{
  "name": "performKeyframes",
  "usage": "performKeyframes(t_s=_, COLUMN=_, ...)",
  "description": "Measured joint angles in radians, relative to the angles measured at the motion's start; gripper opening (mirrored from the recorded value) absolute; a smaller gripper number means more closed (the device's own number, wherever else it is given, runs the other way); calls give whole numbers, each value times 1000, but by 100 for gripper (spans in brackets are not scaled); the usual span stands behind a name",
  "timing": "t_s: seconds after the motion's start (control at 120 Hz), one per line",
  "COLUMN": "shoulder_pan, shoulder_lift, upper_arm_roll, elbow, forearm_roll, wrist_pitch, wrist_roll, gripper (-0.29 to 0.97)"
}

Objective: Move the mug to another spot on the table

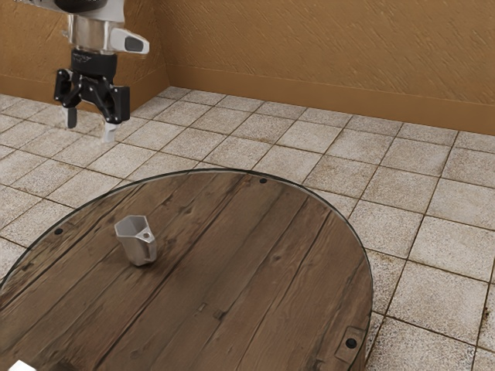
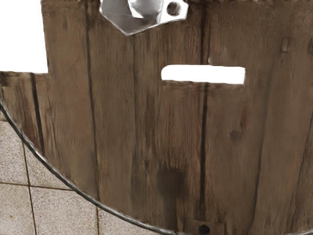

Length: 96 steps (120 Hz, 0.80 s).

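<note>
In the exterior view, a round table (image 1: 255, 278) of dark wooden planks with a thin metal rim stands on a floor (image 1: 402, 178) of pale stone tiles, before a brown wall (image 1: 325, 46). A small silver, faceted mug (image 1: 137, 239) stands upright on the table, near the edge at the exterior view's left and well in from the far edge. The black gripper (image 1: 90, 124) hangs at the upper left of the view, raised high and beyond the table's far-left edge, well apart from the mug. Its two fingers (image 1: 72, 117) point downward and are spread wide, with nothing between them.

In the wrist view, the planks of the table (image 2: 122, 147) run lengthwise, and its curved rim crosses over the tiled floor (image 2: 19, 166). The mug (image 2: 137, 14) is seen from above, its shiny faceted rim cut off by the picture's border and its handle (image 2: 173, 8) jutting to one side. The two white patches are the gripper's pale fingertips in front of the camera.
</note>
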Motion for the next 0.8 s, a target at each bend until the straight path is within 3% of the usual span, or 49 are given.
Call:
performKeyframes(t_s=0.1, shoulder_pan=-7, shoulder_lift=-11, upper_arm_roll=-1, elbow=-42, forearm_roll=8, wrist_pitch=156, wrist_roll=1, gripper=68)
performKeyframes(t_s=0.267, shoulder_pan=-11, shoulder_lift=-46, upper_arm_roll=22, elbow=-336, forearm_roll=7, wrist_pitch=490, wrist_roll=-77, gripper=68)
performKeyframes(t_s=0.558, shoulder_pan=37, shoulder_lift=-66, upper_arm_roll=26, elbow=-672, forearm_roll=-78, wrist_pitch=837, wrist_roll=-544, gripper=68)
performKeyframes(t_s=0.8, shoulder_pan=-5, shoulder_lift=-9, upper_arm_roll=26, elbow=-738, forearm_roll=-117, wrist_pitch=1034, wrist_roll=-908, gripper=68)
